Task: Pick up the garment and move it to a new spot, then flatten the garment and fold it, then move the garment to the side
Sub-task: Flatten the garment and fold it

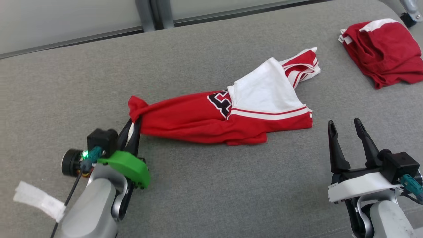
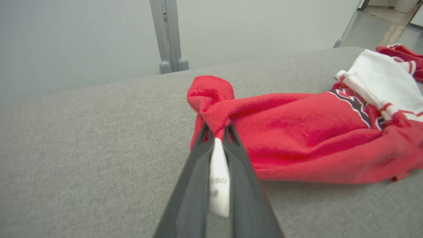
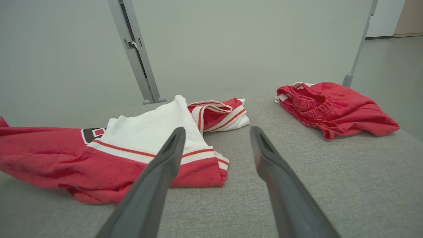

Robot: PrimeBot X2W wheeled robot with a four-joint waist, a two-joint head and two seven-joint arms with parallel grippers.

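At the lower left of the head view, a strip of white tape (image 1: 39, 200) lies on the grey padded surface (image 1: 205, 185). Right of it, the left gripper (image 1: 134, 123) is clenched on the bunched end of the red-and-white garment (image 1: 205, 119), with a white label (image 2: 219, 178) caught between its fingers. The garment stretches across mid-frame. At lower right, the right gripper (image 1: 344, 121) is spread wide, grasping nothing. A second red garment (image 1: 386, 53) lies at upper right.
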